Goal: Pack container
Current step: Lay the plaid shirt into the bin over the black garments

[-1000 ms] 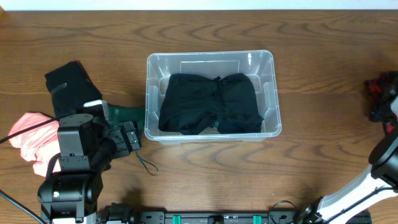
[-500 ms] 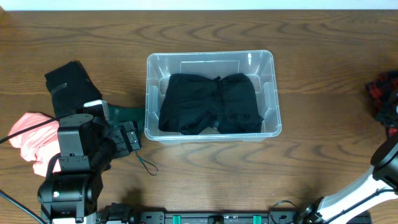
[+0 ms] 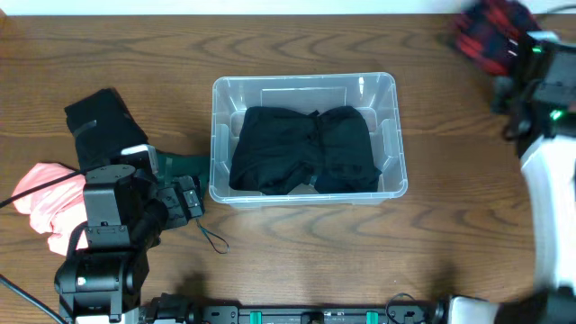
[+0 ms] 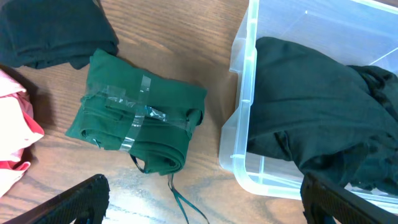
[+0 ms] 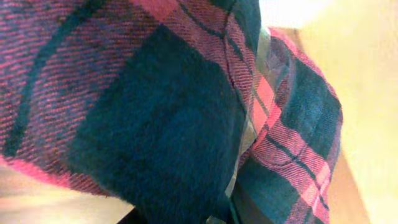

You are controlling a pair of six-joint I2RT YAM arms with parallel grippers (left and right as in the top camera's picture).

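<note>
The clear plastic container [image 3: 303, 79] stands mid-table with a black garment [image 3: 303, 148] lying in it. Its near-left corner [image 4: 242, 118] shows in the left wrist view. My right gripper [image 3: 511, 49] is at the far right corner, shut on a red and dark plaid cloth bundle [image 3: 486, 34] raised off the table. That plaid cloth [image 5: 155, 93] fills the right wrist view and hides the fingers. My left gripper [image 4: 202, 199] stands open and holds nothing, just left of the container, over a taped green cloth bundle [image 4: 140, 124].
A black folded cloth [image 3: 99, 121] and a pink cloth [image 3: 40, 198] lie at the left, partly under the left arm. The green bundle's [image 3: 184, 166] thin cord trails toward the front edge.
The right arm swung from the table's right edge to the far right corner, carrying the plaid bundle up with it. The left arm and container have not moved.
</note>
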